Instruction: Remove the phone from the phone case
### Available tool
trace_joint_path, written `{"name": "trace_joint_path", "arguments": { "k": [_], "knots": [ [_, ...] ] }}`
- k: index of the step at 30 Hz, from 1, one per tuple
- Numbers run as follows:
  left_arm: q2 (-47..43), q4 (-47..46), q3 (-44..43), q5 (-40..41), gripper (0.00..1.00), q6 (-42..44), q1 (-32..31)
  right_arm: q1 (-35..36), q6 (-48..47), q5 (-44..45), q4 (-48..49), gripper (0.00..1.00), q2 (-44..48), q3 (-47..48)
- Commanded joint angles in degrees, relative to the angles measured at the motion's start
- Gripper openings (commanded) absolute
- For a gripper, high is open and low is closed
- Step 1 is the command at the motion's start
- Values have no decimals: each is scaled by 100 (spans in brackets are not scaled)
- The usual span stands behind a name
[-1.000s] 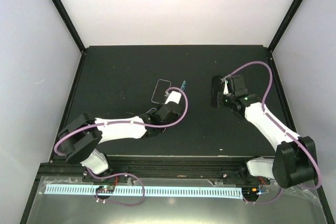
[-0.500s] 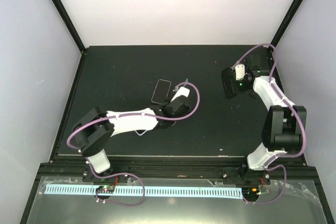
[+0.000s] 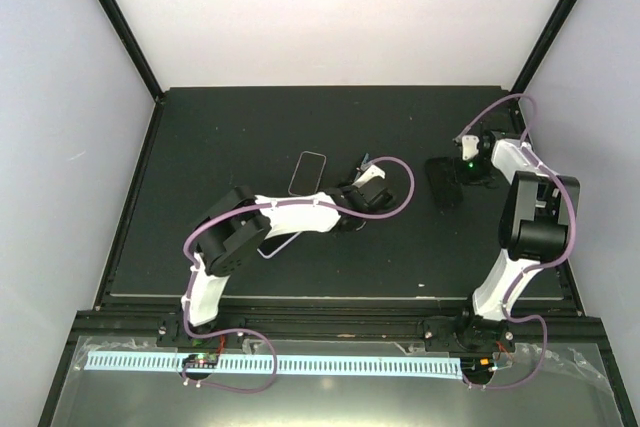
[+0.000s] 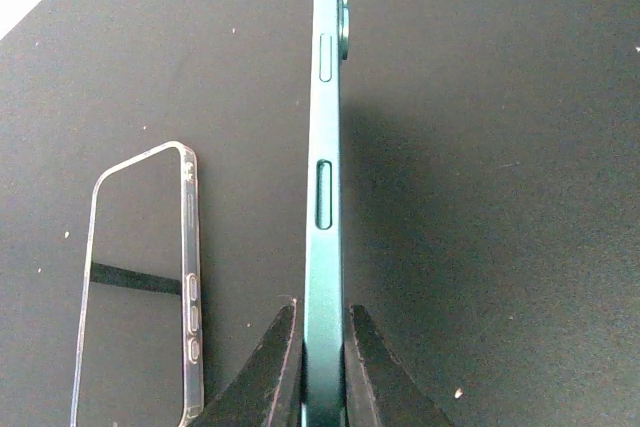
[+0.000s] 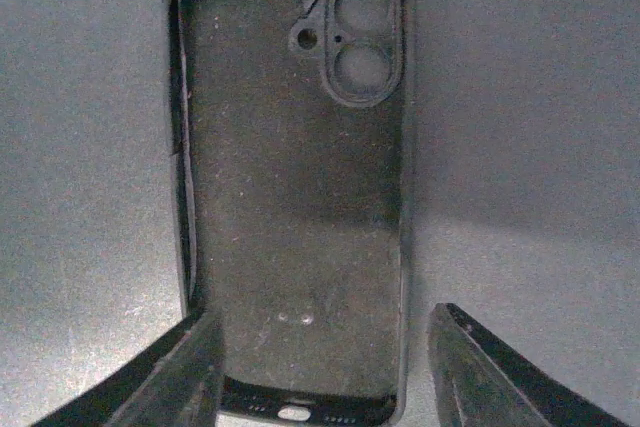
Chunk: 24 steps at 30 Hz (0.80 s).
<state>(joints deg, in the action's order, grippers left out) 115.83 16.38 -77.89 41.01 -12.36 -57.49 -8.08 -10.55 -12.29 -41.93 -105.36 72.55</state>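
Observation:
A teal phone [image 4: 323, 197] stands on its long edge, side buttons facing the left wrist camera, its lower end pinched between the jaws of my left gripper [image 4: 322, 347], which is shut on it. In the top view that gripper [image 3: 362, 179] sits near the table's middle. An empty black phone case [image 5: 295, 197] lies open side up on the table, camera cut-out at the far end. My right gripper [image 5: 325, 347] is open, a finger on either side of the case's near end without touching it. The top view shows the case [image 3: 443, 181] just left of the right gripper [image 3: 468, 163].
A clear empty case [image 4: 190, 247] lies flat on the black table to the left of the phone, and the top view shows this clear case [image 3: 308, 173] left of my left gripper. The right arm is folded close to the table's right edge [image 3: 535, 187].
The right gripper has opened and let go of the black case, which now lies on the table. The right arm swung back and right. The left gripper carried the phone rightward.

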Motion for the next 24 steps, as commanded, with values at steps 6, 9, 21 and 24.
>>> {"name": "trace_joint_path", "arguments": {
  "k": [6,9,21,24],
  "knots": [
    [543,544,-939,428,2,126,-81,-90,290,-349,502,60,1250,-313],
    [801,769,-1228,444,2,96,-102,-93,406,-364,597,60,1473,-419],
    [1275,946,-1687,110,9,21,-183,-92,711,-1101,957,60,2623,-1243],
    [1455,1027,-1921,-73,11,42,-183,-89,614,-1205,871,61,2788,-1271]
  ]
}}
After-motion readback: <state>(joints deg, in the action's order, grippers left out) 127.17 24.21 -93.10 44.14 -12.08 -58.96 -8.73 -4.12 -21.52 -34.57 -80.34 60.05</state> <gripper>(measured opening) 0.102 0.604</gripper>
